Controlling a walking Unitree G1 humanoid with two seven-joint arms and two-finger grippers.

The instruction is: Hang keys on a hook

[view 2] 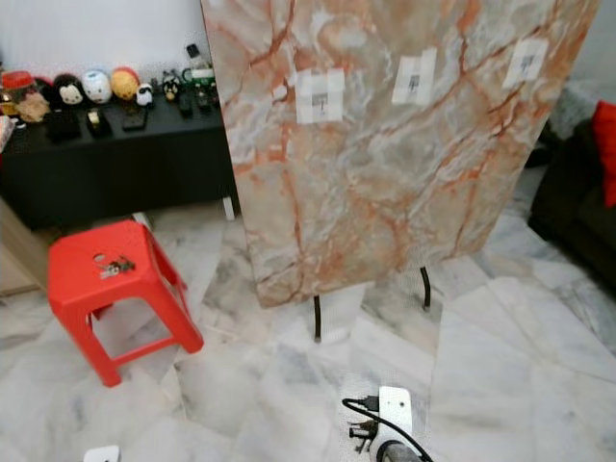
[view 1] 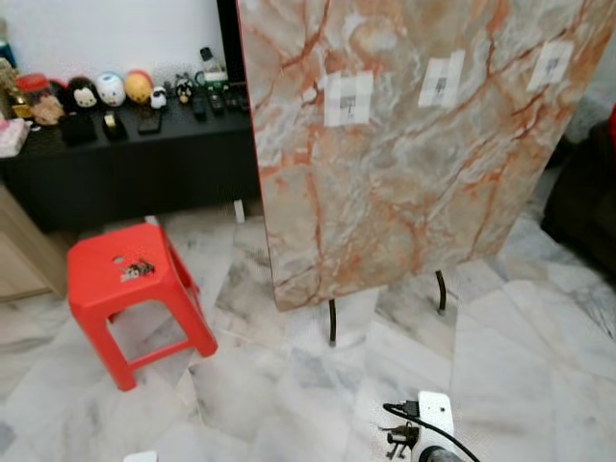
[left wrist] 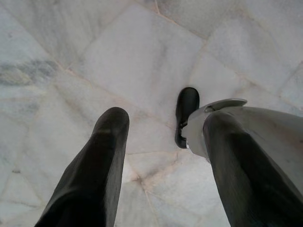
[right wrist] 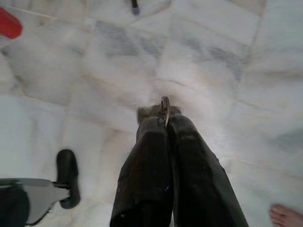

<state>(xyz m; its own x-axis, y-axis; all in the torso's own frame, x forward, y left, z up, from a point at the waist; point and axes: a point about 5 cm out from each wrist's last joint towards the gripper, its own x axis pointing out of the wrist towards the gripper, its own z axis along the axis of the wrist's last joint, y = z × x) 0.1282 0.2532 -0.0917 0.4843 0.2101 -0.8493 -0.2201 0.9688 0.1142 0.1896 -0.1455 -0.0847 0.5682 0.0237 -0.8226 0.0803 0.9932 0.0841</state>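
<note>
above the marble floor a light, dangly key ring is pinched by the clenched right gripper, best held at its ring; left gripper is spread.

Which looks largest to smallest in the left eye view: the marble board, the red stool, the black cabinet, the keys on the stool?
1. Marble board
2. Black cabinet, though partly hidden by the board and farther away
3. Red stool
4. Keys
</note>
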